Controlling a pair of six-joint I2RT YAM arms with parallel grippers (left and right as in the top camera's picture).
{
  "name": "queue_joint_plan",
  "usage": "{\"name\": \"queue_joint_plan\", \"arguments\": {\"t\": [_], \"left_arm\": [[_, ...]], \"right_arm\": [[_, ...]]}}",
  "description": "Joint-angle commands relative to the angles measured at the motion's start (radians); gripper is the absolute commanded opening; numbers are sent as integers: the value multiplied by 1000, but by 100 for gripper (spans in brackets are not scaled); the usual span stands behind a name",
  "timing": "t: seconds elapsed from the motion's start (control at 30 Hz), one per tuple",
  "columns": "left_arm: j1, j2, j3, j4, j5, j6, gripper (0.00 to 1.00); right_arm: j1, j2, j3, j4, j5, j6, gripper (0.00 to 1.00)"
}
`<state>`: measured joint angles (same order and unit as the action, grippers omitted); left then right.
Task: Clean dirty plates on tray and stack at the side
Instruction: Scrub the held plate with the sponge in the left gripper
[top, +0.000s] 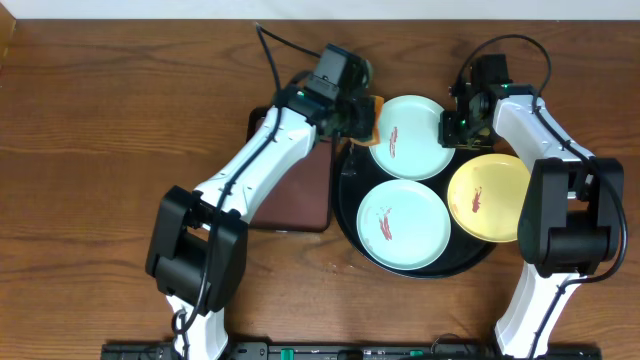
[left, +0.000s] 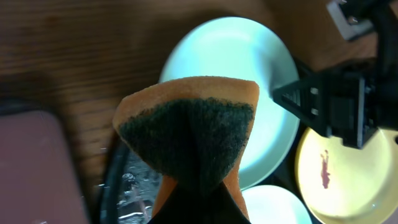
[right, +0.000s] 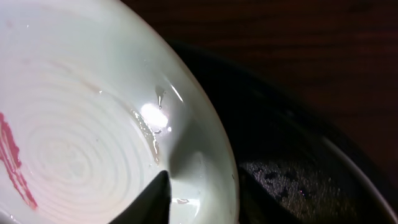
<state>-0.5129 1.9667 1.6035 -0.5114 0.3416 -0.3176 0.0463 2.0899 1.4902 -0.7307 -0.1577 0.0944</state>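
Your far mint plate lies on the far part of the round black tray, toward the far edge of the worktop, and your right gripper sits right at its right-hand rim. In the right wrist view one dark finger shows against the plate's inner face just inside the rim, with the tray dark beyond. From this you cannot tell how wide that gripper stands or whether it has the rim pinched. On the plate's other side, your left gripper is closed on an orange sponge with a dark green scouring face. The sponge is folded in the grip and hangs just beside the plate's left rim, over the tray's far-left edge. Count three on the tray: two mint, the far one and the near mint plate, plus one yellow plate on the right, each with a reddish smear. You have one round tray, one sponge, and one rectangular tray with a maroon inside, lying just left of the round one.
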Motion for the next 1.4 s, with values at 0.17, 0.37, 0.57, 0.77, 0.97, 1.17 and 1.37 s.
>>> {"name": "queue_joint_plan", "arguments": {"t": [0.17, 0.37, 0.57, 0.77, 0.97, 1.17, 1.37], "left_arm": [[-68, 55, 29, 88, -25, -63, 7], [-101, 129, 29, 165, -39, -148, 8], [-135, 210, 29, 217, -39, -198, 7], [-137, 266, 29, 273, -50, -256, 7], [-110, 278, 30, 116, -312, -96, 7], [-92, 278, 32, 72, -440, -46, 8], [-99, 278, 31, 209, -381, -231, 8]], "right_arm": [[-2, -23, -86, 48, 49, 23, 1], [-2, -30, -93, 15, 53, 21, 1], [0, -52, -93, -6, 53, 21, 1], [1, -61, -93, -14, 53, 21, 1], [1, -61, -93, -18, 53, 21, 1], [1, -61, -93, -25, 56, 20, 1], [7, -61, -93, -24, 56, 1, 1]]}}
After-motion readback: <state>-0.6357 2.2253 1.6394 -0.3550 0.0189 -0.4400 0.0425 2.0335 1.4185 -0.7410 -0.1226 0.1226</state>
